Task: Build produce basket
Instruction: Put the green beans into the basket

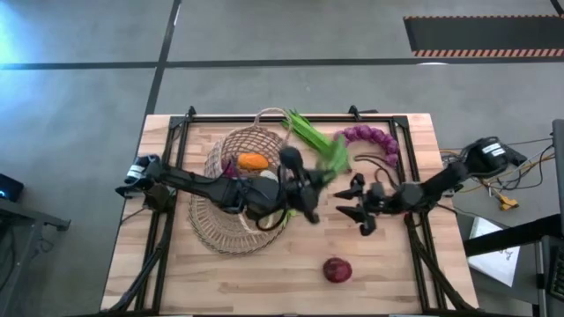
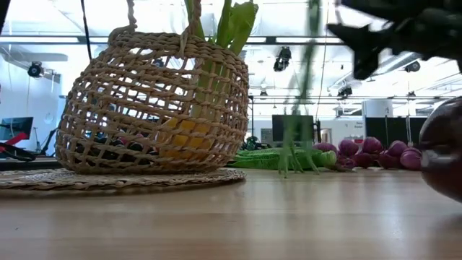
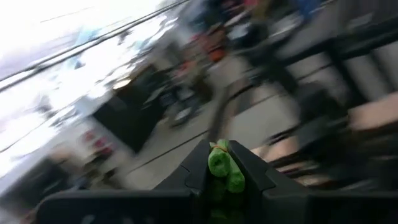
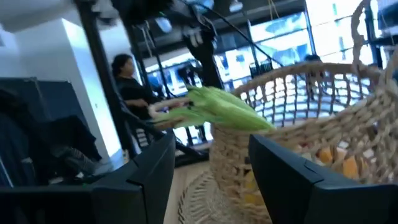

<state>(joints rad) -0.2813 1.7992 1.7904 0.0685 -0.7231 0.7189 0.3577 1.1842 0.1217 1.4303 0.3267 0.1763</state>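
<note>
The tan wicker basket [image 1: 231,189] stands on a woven mat [image 2: 108,179]. A leek [image 1: 304,130] sticks out of it, and an orange pepper [image 1: 253,161] lies inside. My left gripper [image 1: 319,180] is just right of the basket, raised, shut on a bunch of green beans [image 1: 336,157] that hangs blurred in the low view [image 2: 297,137]. My right gripper [image 1: 357,210] is open to the right of it, above the table. The purple onion string [image 1: 370,138] lies by the far edge. A red onion [image 1: 337,269] sits near the near edge. My left gripper pinches the green beans [image 3: 221,165] between its two fingers, with their ends sticking out past the fingertips. The bunch is lifted clear of the table and hangs below the fingers [image 2: 292,155].
More green produce [image 2: 278,159] lies on the table behind the hanging beans, next to the purple onions [image 2: 375,152]. The red onion [image 2: 446,144] looms close at the low view's right. A person [image 4: 127,81] stands in the room beyond the table.
</note>
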